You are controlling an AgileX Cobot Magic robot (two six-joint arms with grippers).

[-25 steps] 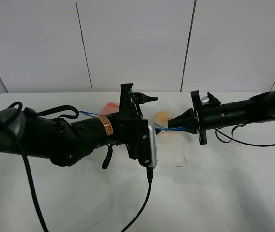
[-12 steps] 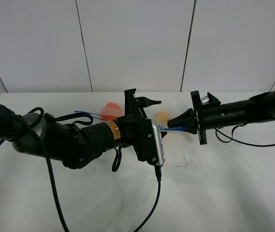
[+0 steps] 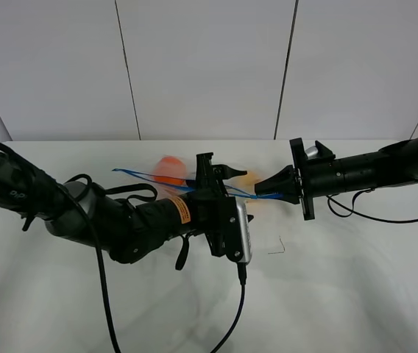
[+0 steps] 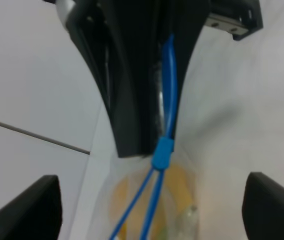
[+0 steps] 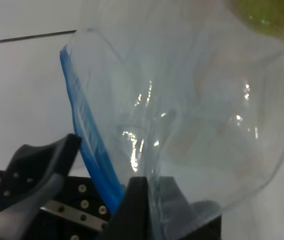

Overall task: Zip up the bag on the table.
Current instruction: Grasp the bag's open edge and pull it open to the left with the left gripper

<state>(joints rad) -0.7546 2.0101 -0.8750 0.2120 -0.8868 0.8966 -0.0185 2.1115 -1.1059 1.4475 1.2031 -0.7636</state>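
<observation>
right pincer (image 3: 277, 188) pins the zip end; left pincer (image 3: 231, 187) gapes at the slider (image 4: 162, 152)
right pincer clamped on the bag (image 3: 167, 170) at centre-right, over the tabletop (image 3: 341, 279); left pincer wide apart, gripping nothing, slider just ahead; blue strip (image 3: 143, 176) runs left-right across mid-frame; its split part lies leftward, nearer the left arm

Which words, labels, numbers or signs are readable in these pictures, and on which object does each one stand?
No text can be read.
Orange label on the left arm: too small to read.
White marking further up the same arm: too blurred to read.
The bag: no print visible.
</observation>
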